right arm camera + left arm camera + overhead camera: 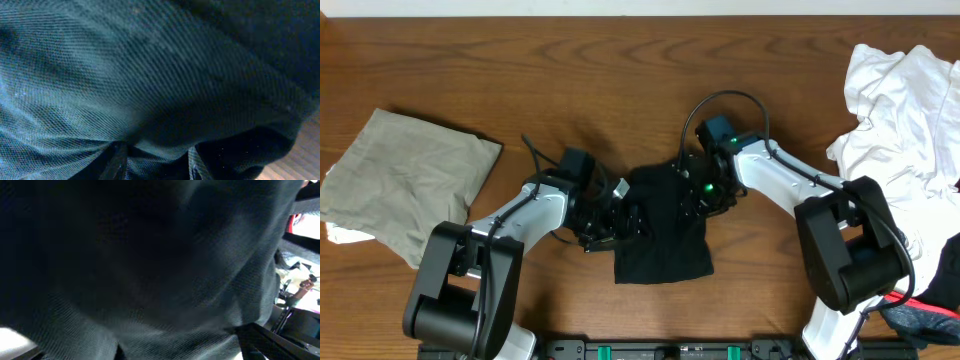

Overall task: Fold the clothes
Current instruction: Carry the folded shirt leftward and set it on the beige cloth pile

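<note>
Dark brown wooden table (620, 70), seen from above; the grain runs lengthwise in long wavy bands. Even, diffuse light falls on the surface, with a faint paler sheen toward the far edge. A narrow light-coloured strip (520, 6) borders that far edge. The right wrist view shows a sliver of wood (307, 155) at its lower right corner.

Overhead: looked straight down from far above on the whole table (620, 60).
Left wrist: sat very near the black shirt (150, 270); cloth filled the view.
Right wrist: equally near, the weave was visible.
Shared: the shirt, in all 3 views.
</note>
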You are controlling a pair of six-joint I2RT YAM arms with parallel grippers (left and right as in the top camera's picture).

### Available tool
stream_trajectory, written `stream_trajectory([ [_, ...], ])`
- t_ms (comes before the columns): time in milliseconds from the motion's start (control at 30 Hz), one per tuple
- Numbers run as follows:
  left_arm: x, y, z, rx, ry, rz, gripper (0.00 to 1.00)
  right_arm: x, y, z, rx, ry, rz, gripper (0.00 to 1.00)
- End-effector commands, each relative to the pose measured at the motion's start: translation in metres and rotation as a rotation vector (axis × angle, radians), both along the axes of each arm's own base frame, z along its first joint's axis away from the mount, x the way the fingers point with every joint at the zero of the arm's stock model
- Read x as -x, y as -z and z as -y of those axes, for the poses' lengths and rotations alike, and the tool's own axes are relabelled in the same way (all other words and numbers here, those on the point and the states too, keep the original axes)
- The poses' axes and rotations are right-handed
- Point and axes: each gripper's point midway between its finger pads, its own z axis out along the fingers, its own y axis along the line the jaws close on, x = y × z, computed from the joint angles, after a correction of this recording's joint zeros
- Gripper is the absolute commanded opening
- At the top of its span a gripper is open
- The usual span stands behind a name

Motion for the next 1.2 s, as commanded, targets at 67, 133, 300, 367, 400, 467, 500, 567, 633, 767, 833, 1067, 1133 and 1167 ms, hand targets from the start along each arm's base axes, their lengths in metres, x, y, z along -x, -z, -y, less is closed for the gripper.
stream_trajectory([
  [67,0.008,0.017,-0.008,-0.056,0.009,-0.024,0.94,0.022,0.022,-0.013,0.013,-0.055,-0.069,0.38],
  [133,0.008,0.017,-0.008,-0.055,0.009,-0.023,0.92,0.025,0.022,-0.018,0.009,-0.069,-0.065,0.38],
  [300,0.008,0.017,-0.008,-0.055,0.011,-0.023,0.79,0.029,0.02,-0.026,-0.01,-0.088,-0.066,0.39],
  [367,0.008,0.017,-0.007,-0.055,0.012,-0.023,0.76,0.029,0.02,-0.026,-0.009,-0.088,-0.066,0.38],
  [400,0.008,0.017,-0.007,-0.055,0.012,-0.024,0.72,0.029,0.02,-0.026,-0.009,-0.084,-0.067,0.39],
  [467,0.008,0.017,-0.008,-0.055,0.012,-0.023,0.63,0.027,0.02,-0.024,-0.007,-0.072,-0.07,0.38],
  [500,0.008,0.017,-0.008,-0.055,0.012,-0.023,0.59,0.026,0.02,-0.023,-0.007,-0.068,-0.071,0.39],
  [567,0.008,0.017,-0.007,-0.054,0.012,-0.02,0.4,0.025,0.02,-0.022,-0.007,-0.063,-0.072,0.39],
  [633,0.007,0.017,-0.007,-0.053,0.012,-0.015,0.06,0.026,0.02,-0.022,-0.007,-0.062,-0.073,0.38],
  [767,0.005,0.015,-0.008,-0.058,0.01,0.0,0.06,0.024,0.01,-0.018,0.0,-0.054,-0.078,0.33],
  [833,-0.001,0.01,-0.013,-0.097,0.005,0.038,0.06,0.017,-0.006,-0.015,-0.01,-0.059,-0.061,0.29],
  [1067,-0.049,-0.043,-0.056,-0.38,-0.061,0.296,0.06,-0.025,-0.123,0.017,-0.07,-0.004,0.079,0.31],
  [1133,-0.067,-0.068,-0.069,-0.443,-0.094,0.342,0.06,-0.031,-0.155,0.031,-0.083,0.026,0.125,0.37],
  [1167,-0.075,-0.078,-0.074,-0.461,-0.098,0.364,0.06,-0.032,-0.167,0.036,-0.088,0.039,0.144,0.39],
])
